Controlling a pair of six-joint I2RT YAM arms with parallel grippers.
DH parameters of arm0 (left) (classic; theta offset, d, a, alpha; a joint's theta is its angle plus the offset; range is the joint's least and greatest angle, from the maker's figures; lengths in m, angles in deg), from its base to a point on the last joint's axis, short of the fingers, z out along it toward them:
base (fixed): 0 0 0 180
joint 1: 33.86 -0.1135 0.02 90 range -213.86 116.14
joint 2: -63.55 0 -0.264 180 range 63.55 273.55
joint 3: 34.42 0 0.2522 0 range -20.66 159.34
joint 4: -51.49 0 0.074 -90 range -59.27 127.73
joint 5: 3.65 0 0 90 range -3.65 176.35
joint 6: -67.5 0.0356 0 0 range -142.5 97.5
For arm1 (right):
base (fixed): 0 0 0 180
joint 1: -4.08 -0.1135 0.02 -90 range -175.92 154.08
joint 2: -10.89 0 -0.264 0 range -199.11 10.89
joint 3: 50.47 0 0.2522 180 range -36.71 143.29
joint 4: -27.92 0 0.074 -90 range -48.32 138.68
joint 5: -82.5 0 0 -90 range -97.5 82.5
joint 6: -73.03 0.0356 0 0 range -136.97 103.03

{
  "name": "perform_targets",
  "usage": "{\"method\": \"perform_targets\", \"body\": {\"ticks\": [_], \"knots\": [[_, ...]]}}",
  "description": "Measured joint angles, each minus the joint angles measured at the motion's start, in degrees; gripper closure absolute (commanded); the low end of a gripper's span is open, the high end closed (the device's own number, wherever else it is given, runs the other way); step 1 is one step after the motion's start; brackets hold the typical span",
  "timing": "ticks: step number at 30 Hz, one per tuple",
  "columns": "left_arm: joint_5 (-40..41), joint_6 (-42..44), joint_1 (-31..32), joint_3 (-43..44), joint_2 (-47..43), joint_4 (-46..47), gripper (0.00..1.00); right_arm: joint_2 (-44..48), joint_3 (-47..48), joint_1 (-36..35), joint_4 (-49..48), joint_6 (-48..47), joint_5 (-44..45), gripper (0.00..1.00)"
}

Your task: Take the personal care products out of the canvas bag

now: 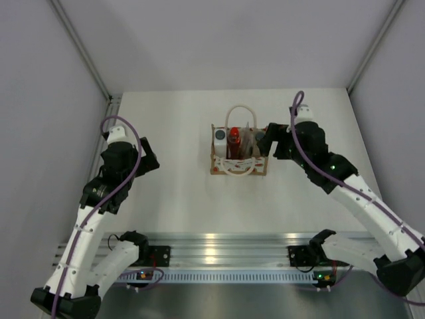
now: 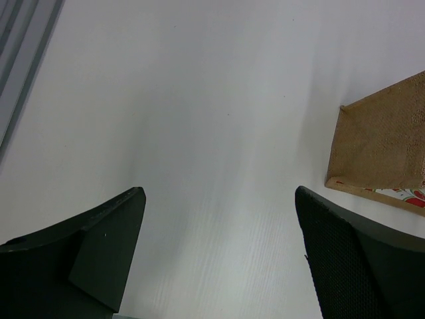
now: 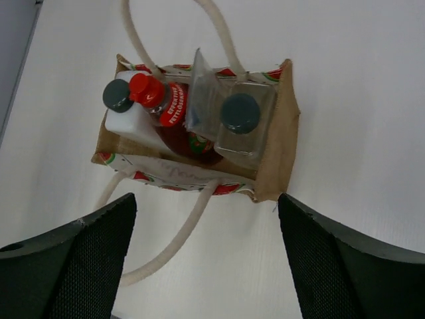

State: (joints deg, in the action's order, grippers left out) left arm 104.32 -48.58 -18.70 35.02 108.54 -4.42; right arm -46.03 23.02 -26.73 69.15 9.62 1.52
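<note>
**A:** Where is the left gripper point(image 2: 219, 193)?

**B:** Over bare table point(image 2: 199, 100). Its jaws are spread wide and hold nothing. The canvas bag point(image 1: 239, 167) is well off to its right.

**A:** And the bag itself?

**B:** It stands upright mid-table with everything inside. At the left end is the white bottle point(image 3: 126, 123), with the red bottle point(image 3: 163, 106) touching it. Next comes a flat pouch point(image 3: 201, 90), then the pale bottle point(image 3: 242, 119) at the right end.

**A:** And the right gripper point(image 3: 206, 199)?

**B:** It hovers by the bag's right end, jaws wide apart and empty.
</note>
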Motion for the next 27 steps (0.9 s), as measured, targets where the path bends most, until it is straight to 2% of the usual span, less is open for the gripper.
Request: {"method": "perform_targets", "body": {"ticks": [5,9,15,21,27], "knots": [[0.0,0.0,0.0,0.0,0.2,0.0,0.02,-9.3,7.5,-10.1,0.0,-0.2,6.3,0.23],[-0.1,0.0,0.0,-0.1,0.5,0.0,0.02,-17.4,14.1,-14.7,-0.1,-0.5,10.6,0.32],[-0.4,0.0,0.0,-0.1,0.7,0.0,0.02,-30.0,22.1,-18.0,-0.3,-0.4,14.5,0.46],[-0.6,0.0,0.0,-0.1,0.7,0.0,0.02,-38.9,28.3,-19.5,-0.5,0.2,17.0,0.51],[-1.1,0.0,0.0,-0.1,0.7,0.0,0.02,-42.9,29.3,-19.6,-0.4,1.1,19.6,0.54]]}}
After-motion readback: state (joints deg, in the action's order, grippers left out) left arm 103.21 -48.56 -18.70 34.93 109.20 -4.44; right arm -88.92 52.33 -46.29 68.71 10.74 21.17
